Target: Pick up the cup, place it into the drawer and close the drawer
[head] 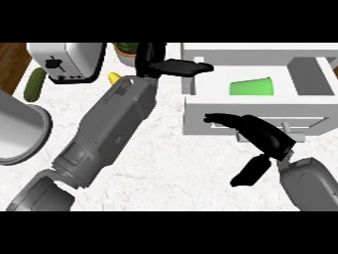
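Head view of a white marbled surface [164, 163]. An open white drawer [325, 79] stands at the surface's right side, and the green cup [253, 87] lies inside it, toward the compartment's left part, touched by neither robot hand. The left robot hand [173, 66] reaches up the middle of the surface on a long grey forearm; its fingers are straight and apart, extended to the drawer's left wall and curled round nothing. The right robot hand [263, 136] lies against the drawer's front panel [200, 116] — fingers stretched leftward along it near the handle [294, 133], thumb hanging below, nothing held. At the far left corner stand a toaster [67, 60], a green cucumber [34, 84] and a small yellow item [113, 77]; a plant pot [128, 52] sits just behind. A large grey cylindrical container [9, 124] occupies the left edge.
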